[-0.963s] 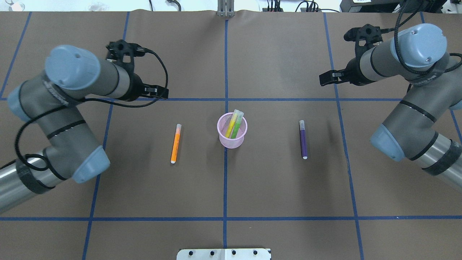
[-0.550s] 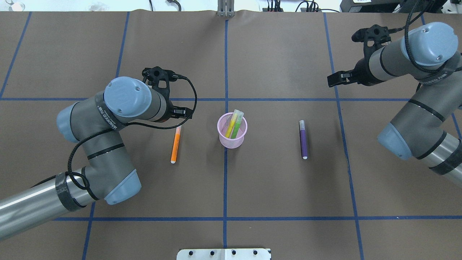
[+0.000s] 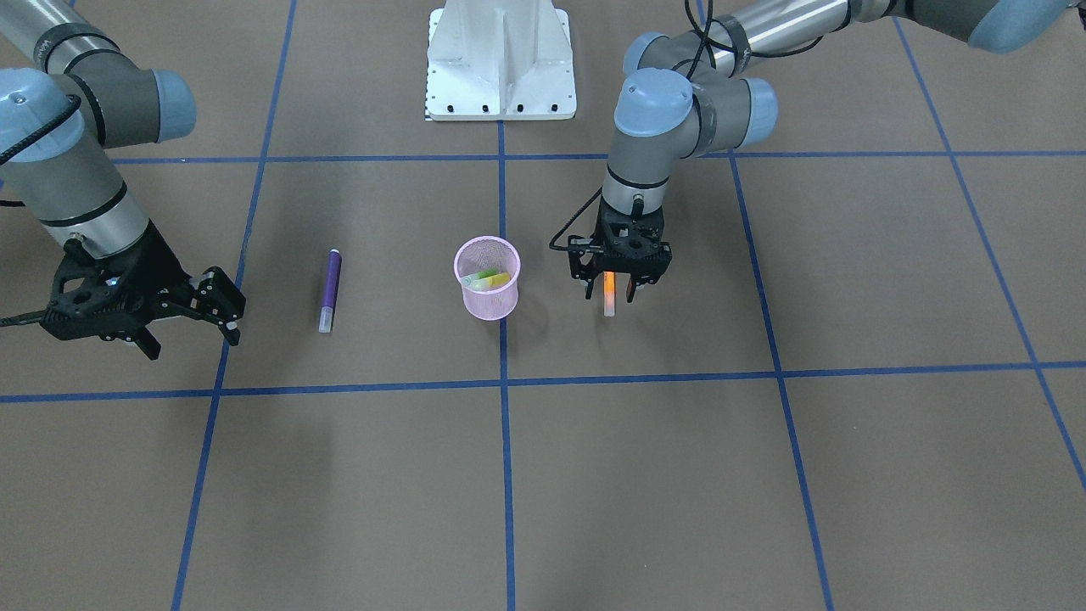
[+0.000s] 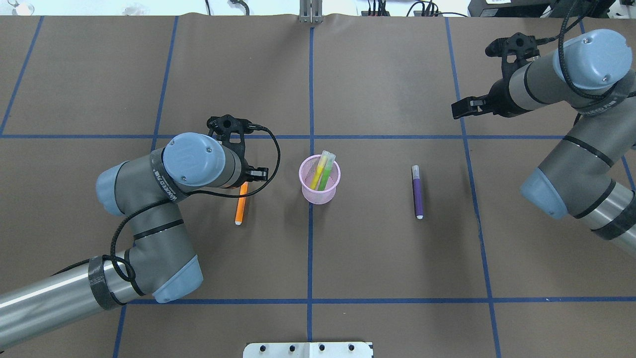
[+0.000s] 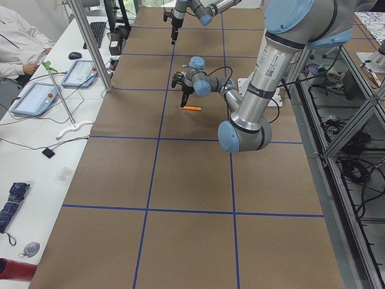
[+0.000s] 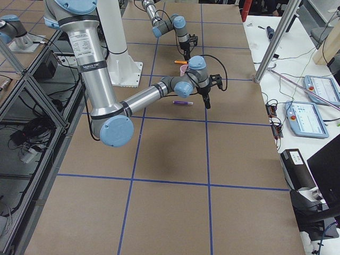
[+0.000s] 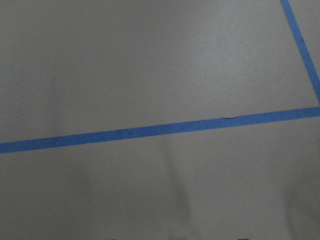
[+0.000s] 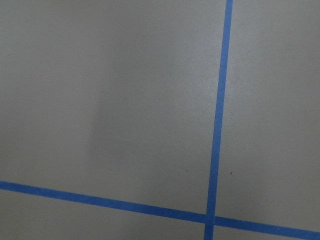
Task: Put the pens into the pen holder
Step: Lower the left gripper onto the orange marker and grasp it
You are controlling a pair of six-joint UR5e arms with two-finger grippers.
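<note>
The pink mesh pen holder (image 4: 319, 185) stands upright at the table's middle, with a light green pen (image 4: 326, 175) and a yellow one leaning inside. The orange pen (image 4: 240, 208) lies to its left. My left gripper (image 3: 609, 290) is open and low over the orange pen's far end, one finger on each side of it; the wrist hides this in the overhead view. The purple pen (image 4: 417, 193) lies alone to the holder's right. My right gripper (image 4: 459, 108) is open and empty, raised beyond and to the right of the purple pen. Both wrist views show only table.
Blue tape lines (image 4: 310, 248) divide the brown table cover into squares. The robot's white base plate (image 3: 501, 59) sits at the near edge. In the exterior left view a side bench with tablets (image 5: 84, 72) and a seated person run along the table.
My left arm has swung in toward the centre and come down over the orange pen's far end. My right arm has drawn back a little to the right. The pens and holder have not moved.
</note>
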